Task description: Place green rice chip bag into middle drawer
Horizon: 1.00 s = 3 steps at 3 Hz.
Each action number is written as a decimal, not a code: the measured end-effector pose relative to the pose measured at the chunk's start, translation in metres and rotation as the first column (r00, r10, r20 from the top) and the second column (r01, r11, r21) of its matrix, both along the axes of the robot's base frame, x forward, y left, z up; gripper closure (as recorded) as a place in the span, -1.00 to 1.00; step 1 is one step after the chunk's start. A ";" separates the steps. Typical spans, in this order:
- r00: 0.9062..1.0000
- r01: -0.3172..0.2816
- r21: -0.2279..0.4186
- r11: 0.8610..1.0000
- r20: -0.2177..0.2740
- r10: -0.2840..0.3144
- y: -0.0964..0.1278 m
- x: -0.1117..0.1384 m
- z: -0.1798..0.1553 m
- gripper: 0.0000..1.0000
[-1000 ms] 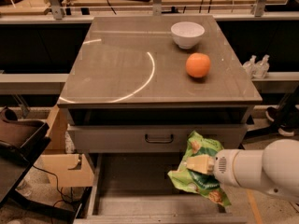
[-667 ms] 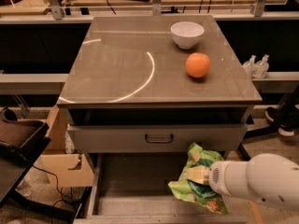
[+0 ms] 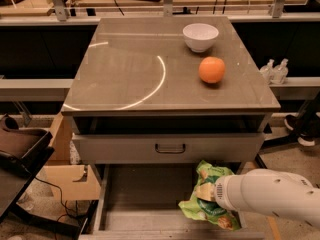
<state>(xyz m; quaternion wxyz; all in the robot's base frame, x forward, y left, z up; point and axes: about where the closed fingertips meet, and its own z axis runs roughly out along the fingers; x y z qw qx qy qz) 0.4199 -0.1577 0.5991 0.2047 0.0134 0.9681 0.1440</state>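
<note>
Green rice chip bag (image 3: 206, 207) | over middle drawer (image 3: 145, 191) (right side) | gripper (image 3: 215, 194) shut on bag, holding it

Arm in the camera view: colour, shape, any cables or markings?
White arm, a smooth rounded tubular shell. No cables show; a small black slotted grille near the gripper and a few small dark dots on the shell. Gripper at lower right, holding the green rice chip bag over the middle drawer; mostly hidden.

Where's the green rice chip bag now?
Camera view, lower right: the green rice chip bag is over the right end of the open middle drawer, below the drawer front, with the gripper at its right side.
</note>
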 end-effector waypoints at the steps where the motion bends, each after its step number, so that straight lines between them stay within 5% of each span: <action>1: 1.000 -0.019 0.058 0.998 -0.021 0.021 0.016 0.009 -0.010 1.00; 2: 0.996 -0.040 0.216 0.975 -0.065 0.055 0.046 0.028 -0.023 1.00; 3: 0.987 -0.116 0.333 0.936 -0.063 0.145 0.060 0.052 -0.045 1.00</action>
